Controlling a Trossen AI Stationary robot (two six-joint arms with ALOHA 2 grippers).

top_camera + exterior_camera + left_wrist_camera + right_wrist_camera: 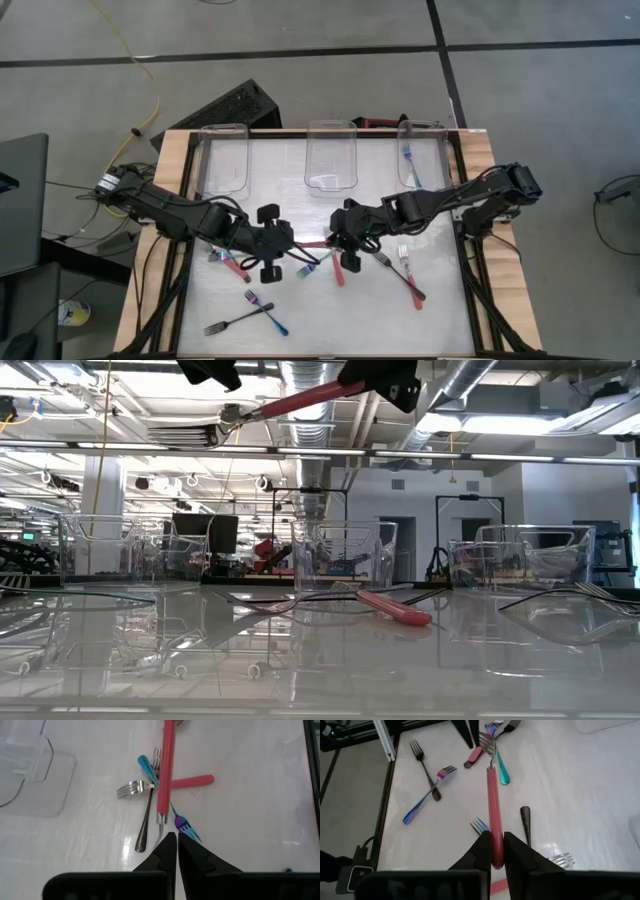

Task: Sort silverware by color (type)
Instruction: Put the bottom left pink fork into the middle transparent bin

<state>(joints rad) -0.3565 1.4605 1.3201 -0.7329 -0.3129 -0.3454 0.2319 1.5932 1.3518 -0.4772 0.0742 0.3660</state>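
Red fork (493, 795): it is hanging in the air over the middle of the surface (330, 310), held at both ends, tines pointing at the left arm.
Right pincer (494, 851): it is pinching the red fork's handle between its two fingers.
Left pincer (177, 840): it is pressed together and still holding the red fork by its tine end.
Sorted so far: one blue fork (408, 160) is lying in the right bin (422, 150). The middle bin (331, 152) and left bin (224, 155) are looking empty.
Still to sort: other forks are lying loose on the surface, like the pair (245, 315) near the front and the red and grey ones (405, 272) on the right.
How far: I think the sorting is only just starting.
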